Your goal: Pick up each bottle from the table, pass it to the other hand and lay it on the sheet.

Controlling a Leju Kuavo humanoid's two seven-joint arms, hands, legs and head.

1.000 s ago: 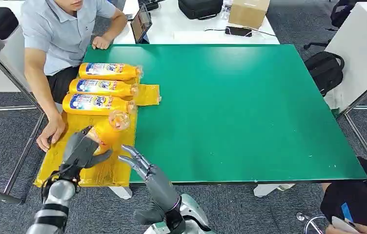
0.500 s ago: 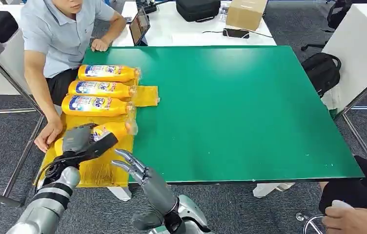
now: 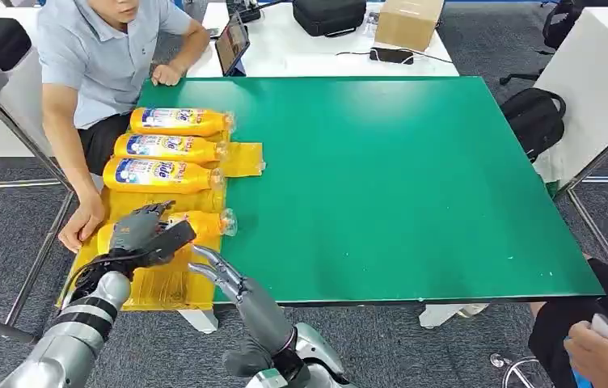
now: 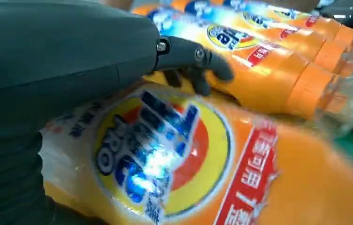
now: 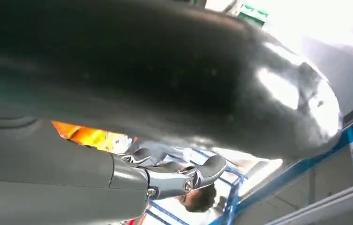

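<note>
Head view, person's hand (image 3: 81, 222): rests on the sheet (image 3: 170, 283) near the left hand (image 3: 143, 234); contact risk.
Left hand: fingers open over the fourth bottle (image 3: 204, 221), lying on the sheet beside three bottles (image 3: 167, 147).
Risk: round bottle may roll off.
Right hand (image 3: 218, 273): fingers apart, empty, near the tabletop (image 3: 414, 178) edge.

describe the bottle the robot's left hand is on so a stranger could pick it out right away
On the green table, look to the yellow sheet along its left edge, where four orange bottles lie in a row. It is the bottle nearest the robot, the one with the left hand over its base end; the three beyond it lie untouched.
</note>
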